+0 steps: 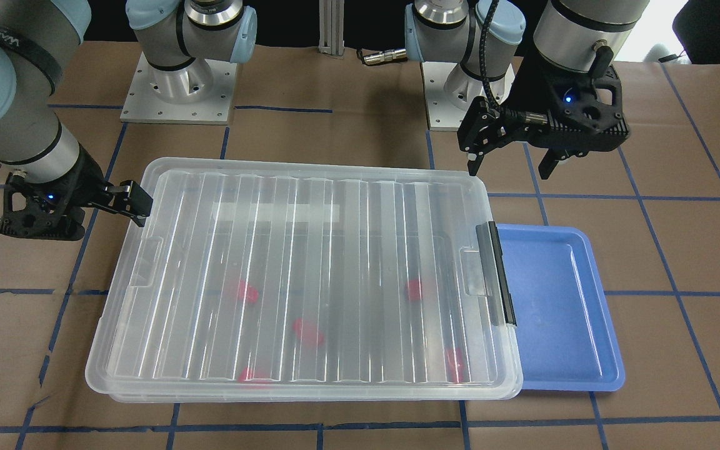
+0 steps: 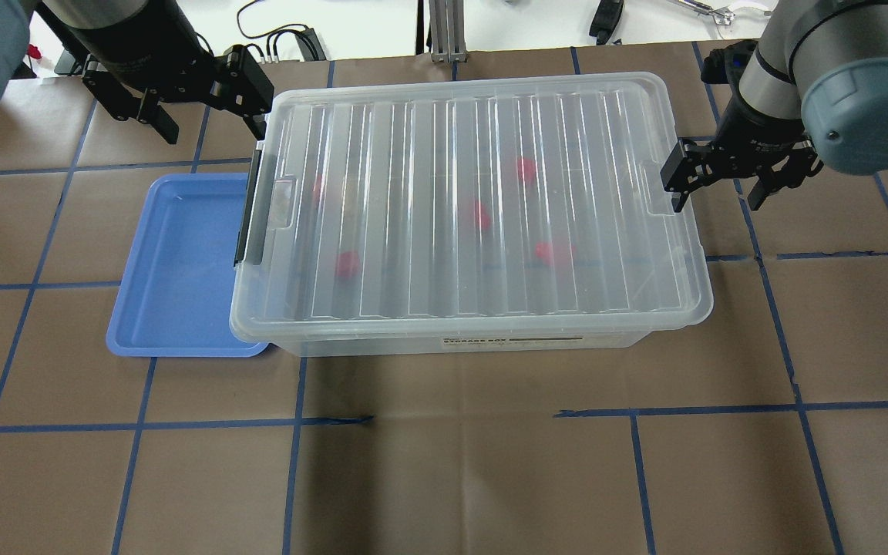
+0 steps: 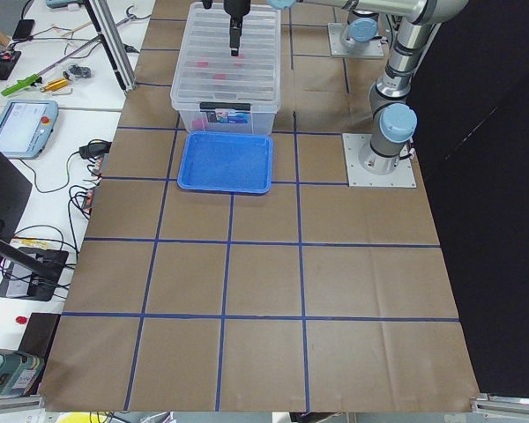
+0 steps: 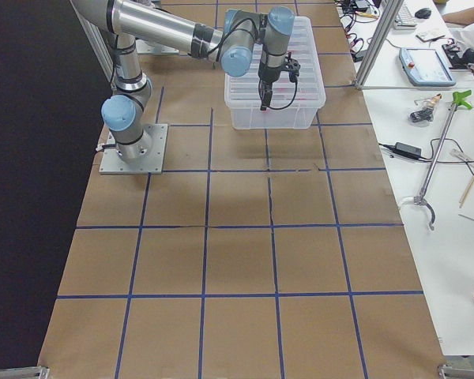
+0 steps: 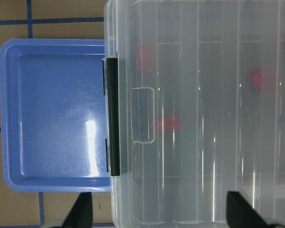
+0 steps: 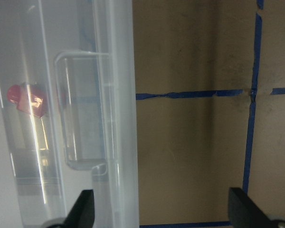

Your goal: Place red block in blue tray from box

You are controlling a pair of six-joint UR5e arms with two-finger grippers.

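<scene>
The box [image 2: 475, 200] is a clear bin with its ribbed lid shut and a black latch bar [image 2: 250, 208] on its left short side. Several red blocks show blurred through the lid, for example one [image 2: 348, 264] near the latch and one [image 2: 554, 252] further right. The blue tray [image 2: 174, 262] lies empty against the latch side. My left gripper [image 2: 209, 116] is open and empty, above the box's far-left corner. In the left wrist view it [image 5: 161, 216] spans the latch [image 5: 113, 118]. My right gripper [image 2: 715, 193] is open and empty at the box's right short side, straddling its rim [image 6: 118, 95].
The table is covered in brown paper with a blue tape grid [image 2: 452, 420]. The two arm bases [image 1: 179, 87] stand on the near side of the box. Benches with tools and cables [image 4: 426, 110] run along the table's far side.
</scene>
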